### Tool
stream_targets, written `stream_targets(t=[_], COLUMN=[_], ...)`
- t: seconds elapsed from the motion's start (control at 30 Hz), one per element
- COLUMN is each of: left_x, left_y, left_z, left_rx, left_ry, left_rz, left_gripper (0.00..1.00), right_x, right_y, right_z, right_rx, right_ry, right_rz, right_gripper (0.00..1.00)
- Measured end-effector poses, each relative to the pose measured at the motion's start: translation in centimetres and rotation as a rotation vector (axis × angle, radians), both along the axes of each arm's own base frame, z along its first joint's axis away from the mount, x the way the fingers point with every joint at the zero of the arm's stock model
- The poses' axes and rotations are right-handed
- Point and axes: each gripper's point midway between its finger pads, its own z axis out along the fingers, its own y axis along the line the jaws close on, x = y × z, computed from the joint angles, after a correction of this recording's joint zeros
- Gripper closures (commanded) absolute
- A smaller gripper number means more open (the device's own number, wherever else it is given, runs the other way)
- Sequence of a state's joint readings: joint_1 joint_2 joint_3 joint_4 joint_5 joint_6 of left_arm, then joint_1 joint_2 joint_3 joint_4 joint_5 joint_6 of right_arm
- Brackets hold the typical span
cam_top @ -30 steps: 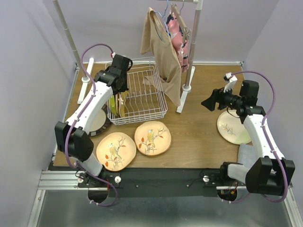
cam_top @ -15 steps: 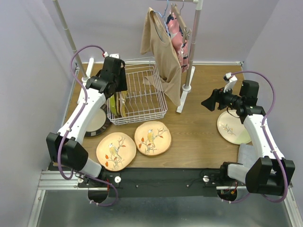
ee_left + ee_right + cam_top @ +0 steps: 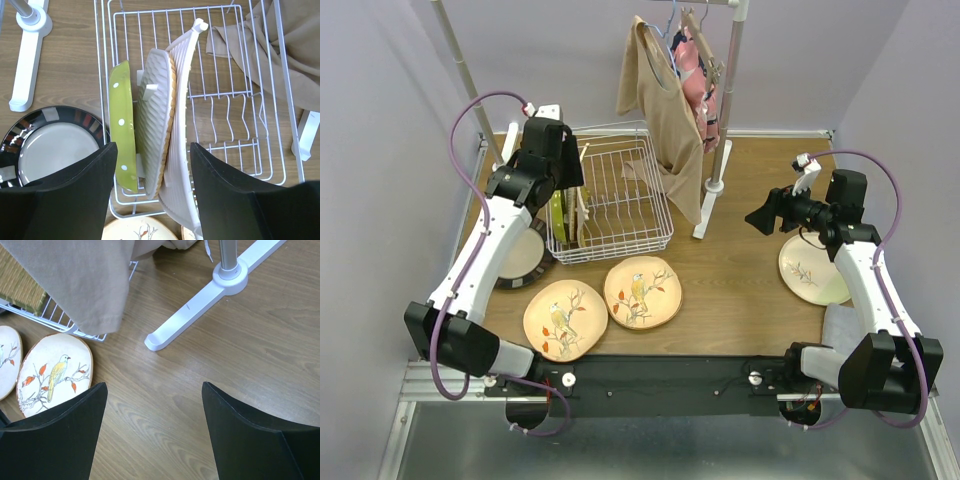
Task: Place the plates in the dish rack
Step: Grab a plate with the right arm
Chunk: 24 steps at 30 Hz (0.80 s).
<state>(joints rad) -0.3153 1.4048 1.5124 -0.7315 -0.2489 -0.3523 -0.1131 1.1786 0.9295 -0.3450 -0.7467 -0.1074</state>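
Over dish rack point(image 3: 225, 75), left end effector point(image 3: 151, 147) spread, 3 plates point(image 3: 155, 120) standing inside

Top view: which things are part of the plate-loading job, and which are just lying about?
Job: dish rack; lime dotted plate and two woven-look plates standing in it; two bird plates; dark-rimmed plate; cream plate near the right arm.
Lying about: clothes rail stand; tan top and pink garment hanging on it.
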Motion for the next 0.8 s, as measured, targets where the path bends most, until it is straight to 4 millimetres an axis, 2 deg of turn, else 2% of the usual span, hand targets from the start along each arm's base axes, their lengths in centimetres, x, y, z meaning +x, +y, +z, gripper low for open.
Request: stream_targets(t=[0.3, 0.43, 0.6, 0.73, 0.8], left_x=[-0.7, -1.6, -4.6, -6.6, -7.3], left_y=[0.2, 0.6, 1.6, 2.3, 2.5], left_z=[2.1, 4.7, 8.8, 10.7, 11.0], left_rx=[-0.011, -0.017, -0.029, -0.028, -0.021], left_ry=[-0.06, -0.146, -0.339, -0.471, -0.517], left_rz=[-0.016, -0.028, -0.054, -0.076, -0.085], left_gripper=[0.29, 0.23, 0.17, 0.15, 0.15], right_x=[-0.2, -0.6, -1.2, -1.6, -1.7], right_y=[0.1, 0.6, 1.2, 1.7, 1.9], right_z=[-0.3, -0.6, -0.7, -0.4, -0.5], right_rx=[-0.009, -0.001, 0.01, 0.015, 0.015], right_ry=[-0.007, -0.011, -0.026, -0.049, -0.053], right_rz=[0.021, 0.059, 0.119, 0.167, 0.186], right_gripper=[0.14, 0.14, 0.14, 0.14, 0.14])
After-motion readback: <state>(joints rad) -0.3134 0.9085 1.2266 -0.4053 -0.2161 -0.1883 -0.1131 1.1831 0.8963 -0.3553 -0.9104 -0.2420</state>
